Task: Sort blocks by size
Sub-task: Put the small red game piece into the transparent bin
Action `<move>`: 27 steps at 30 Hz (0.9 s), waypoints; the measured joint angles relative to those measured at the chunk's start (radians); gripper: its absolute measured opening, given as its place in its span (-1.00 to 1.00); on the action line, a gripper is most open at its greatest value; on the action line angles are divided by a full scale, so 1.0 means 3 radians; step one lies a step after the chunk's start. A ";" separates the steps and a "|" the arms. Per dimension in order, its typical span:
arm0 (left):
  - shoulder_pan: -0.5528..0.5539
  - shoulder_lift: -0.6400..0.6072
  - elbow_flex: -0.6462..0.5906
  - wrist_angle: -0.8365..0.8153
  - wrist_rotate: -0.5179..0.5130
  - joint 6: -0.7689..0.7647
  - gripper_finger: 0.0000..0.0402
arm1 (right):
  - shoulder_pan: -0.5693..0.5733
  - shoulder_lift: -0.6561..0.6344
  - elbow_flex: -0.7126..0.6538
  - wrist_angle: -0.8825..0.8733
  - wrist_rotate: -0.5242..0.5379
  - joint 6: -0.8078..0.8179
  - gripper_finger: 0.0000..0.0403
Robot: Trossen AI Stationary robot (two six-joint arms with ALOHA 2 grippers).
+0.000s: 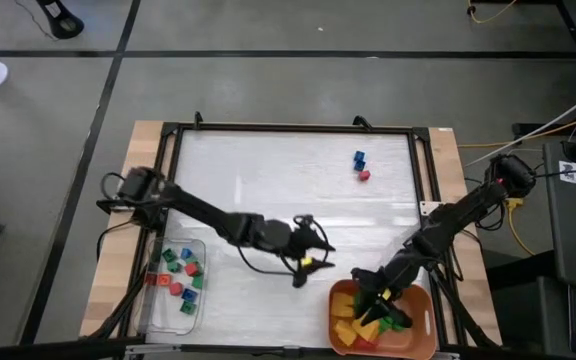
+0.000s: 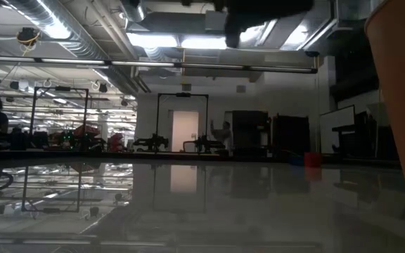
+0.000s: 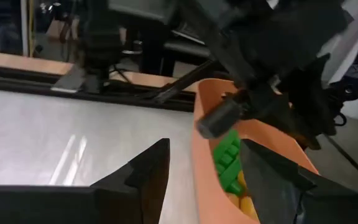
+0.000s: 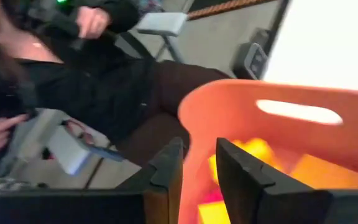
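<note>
The right gripper [image 1: 370, 296], fingers narrowly parted, hangs over the orange bin [image 1: 340, 300], lower right. The left gripper [image 1: 308, 262] is open and empty. The blocks [image 1: 360, 166] look light, rigid and slick; pinch flat sides.

Both arms are dark, near-black, built of slim jointed segments; the left gripper [image 1: 306, 262] carries a small yellow mark near its tip and thin black cables looping beside it; the right gripper [image 1: 370, 292] follows a thicker black forearm, with yellow cable at its base; its fingers [image 4: 166, 171] are flat, angular, matte black wedges.
</note>
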 joint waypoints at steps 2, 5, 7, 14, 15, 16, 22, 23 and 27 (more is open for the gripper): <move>-0.0021 0.0127 0.0000 0.0194 0.0000 0.0050 -0.09 | 0.0040 0.0000 0.0000 -0.0054 0.0127 -0.0012 -0.52; 0.0005 0.0203 0.0000 0.0335 -0.0002 0.0095 -0.09 | 0.0035 -0.0008 0.0000 -0.0073 0.0238 -0.0037 -0.52; 0.0055 0.0209 0.0000 0.0334 -0.0004 0.0037 -0.09 | 0.0028 -0.0063 0.0000 -0.0134 0.0325 -0.0040 -0.52; 0.0248 0.0127 0.0001 0.0265 -0.0005 -0.0047 -0.09 | -0.0186 -0.0477 0.0000 -0.0802 0.1359 -0.0219 -0.52; 0.0281 0.0089 0.0001 0.0208 -0.0005 -0.0004 -0.09 | -0.0238 -0.0551 0.0000 -0.0903 0.1527 -0.0225 -0.52; 0.0318 0.0055 0.0001 0.0151 -0.0003 0.0009 -0.09 | -0.0292 -0.0626 -0.0001 -0.1040 0.1696 -0.0226 -0.52; 0.0552 -0.0088 0.0004 -0.0288 -0.0007 0.0008 -0.09 | -0.0722 -0.0930 -0.0001 -0.1494 0.2494 -0.0262 -0.52; 0.0587 -0.0091 0.0004 -0.0338 -0.0006 0.0008 -0.09 | -0.0809 -0.0952 -0.0001 -0.1539 0.2576 -0.0277 -0.52; 0.0718 -0.0091 0.0004 -0.0566 0.0010 0.0010 -0.09 | -0.1182 -0.0975 -0.0001 -0.1712 0.2625 -0.0415 -0.52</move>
